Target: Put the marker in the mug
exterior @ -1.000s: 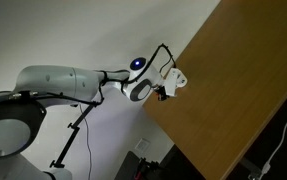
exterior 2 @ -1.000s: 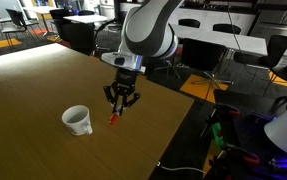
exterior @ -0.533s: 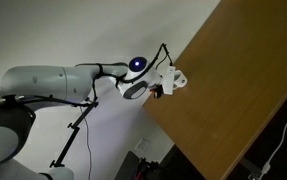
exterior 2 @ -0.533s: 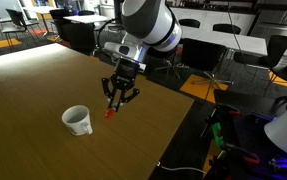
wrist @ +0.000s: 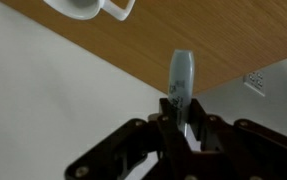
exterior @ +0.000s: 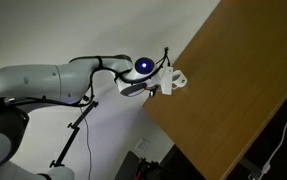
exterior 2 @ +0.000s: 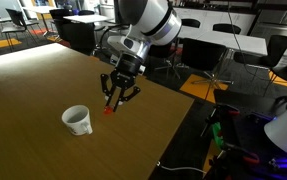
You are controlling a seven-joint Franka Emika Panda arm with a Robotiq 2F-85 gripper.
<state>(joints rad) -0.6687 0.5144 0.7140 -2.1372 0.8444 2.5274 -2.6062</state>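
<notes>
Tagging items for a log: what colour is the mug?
White; the mug shows best in an exterior view.

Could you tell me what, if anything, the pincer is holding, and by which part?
The pincer holds the marker around its middle; the red tip sticks out below.

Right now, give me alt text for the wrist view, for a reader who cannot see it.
The dark pincer at the bottom edge grips the marker, which points up in the picture across a brown wooden table. The white mug is cut off by the top left edge, apart from the marker.
</notes>
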